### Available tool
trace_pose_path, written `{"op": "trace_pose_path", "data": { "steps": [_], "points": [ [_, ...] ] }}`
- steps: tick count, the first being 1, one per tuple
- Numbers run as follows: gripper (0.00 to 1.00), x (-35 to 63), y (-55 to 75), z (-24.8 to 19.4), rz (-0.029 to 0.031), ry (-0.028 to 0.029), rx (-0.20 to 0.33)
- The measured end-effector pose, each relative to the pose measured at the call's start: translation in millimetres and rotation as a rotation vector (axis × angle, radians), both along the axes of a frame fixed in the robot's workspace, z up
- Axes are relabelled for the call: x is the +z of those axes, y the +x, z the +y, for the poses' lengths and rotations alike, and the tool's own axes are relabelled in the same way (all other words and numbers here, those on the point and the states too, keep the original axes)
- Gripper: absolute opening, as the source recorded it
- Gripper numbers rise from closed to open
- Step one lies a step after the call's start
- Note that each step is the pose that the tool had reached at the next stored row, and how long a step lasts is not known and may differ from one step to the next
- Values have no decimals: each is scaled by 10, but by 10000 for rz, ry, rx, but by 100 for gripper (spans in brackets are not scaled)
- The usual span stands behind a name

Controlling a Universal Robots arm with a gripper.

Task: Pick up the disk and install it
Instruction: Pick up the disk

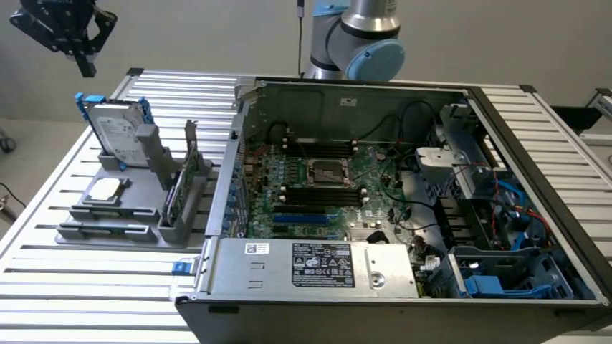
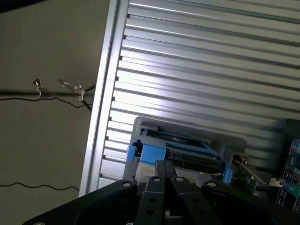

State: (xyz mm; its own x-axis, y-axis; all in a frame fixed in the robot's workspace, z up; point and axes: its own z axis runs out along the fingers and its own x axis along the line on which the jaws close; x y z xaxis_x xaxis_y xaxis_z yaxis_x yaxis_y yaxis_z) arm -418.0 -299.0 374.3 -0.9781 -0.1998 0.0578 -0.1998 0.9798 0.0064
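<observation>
One arm [image 1: 362, 34], one open computer case [image 1: 345, 107], one slatted aluminium counter [image 1: 96, 287]. Jaws hang at the upper left of the exterior view's frame, above the counter's far corner, clenched and grasping nothing. In the wrist view the two fingertips [image 2: 159, 169] meet with no gap between them and nothing caught there. The disk [image 1: 117, 130] stands upright on its edge in the rear slot of a grey holder [image 1: 105, 231], at the exterior view's left, label side facing the camera, blue carrier frame [image 1: 145, 107] showing along its top and sides. Disk and jaws are well apart, no contact. In the wrist view the disk [image 2: 183, 152] appears just beyond the fingertips, seen edge-on, its blue frame at both ends. On the same holder: a small square silver chip [image 1: 103, 188] lies flat in front of the disk, and a long green circuit card [image 1: 182, 188] stands on edge in the slot nearest the case. The case lies on its side at centre and right of the exterior view's frame, lid off, motherboard [image 1: 325, 186] exposed, grey power supply [image 1: 316, 266] along its near edge.
</observation>
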Motion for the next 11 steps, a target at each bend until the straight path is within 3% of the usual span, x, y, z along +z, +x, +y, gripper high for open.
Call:
{"op": "trace_pose_path", "data": {
  "steps": [11],
  "points": [
    [11, 0, 0, 0, 1, 26, 2009]
  ]
}}
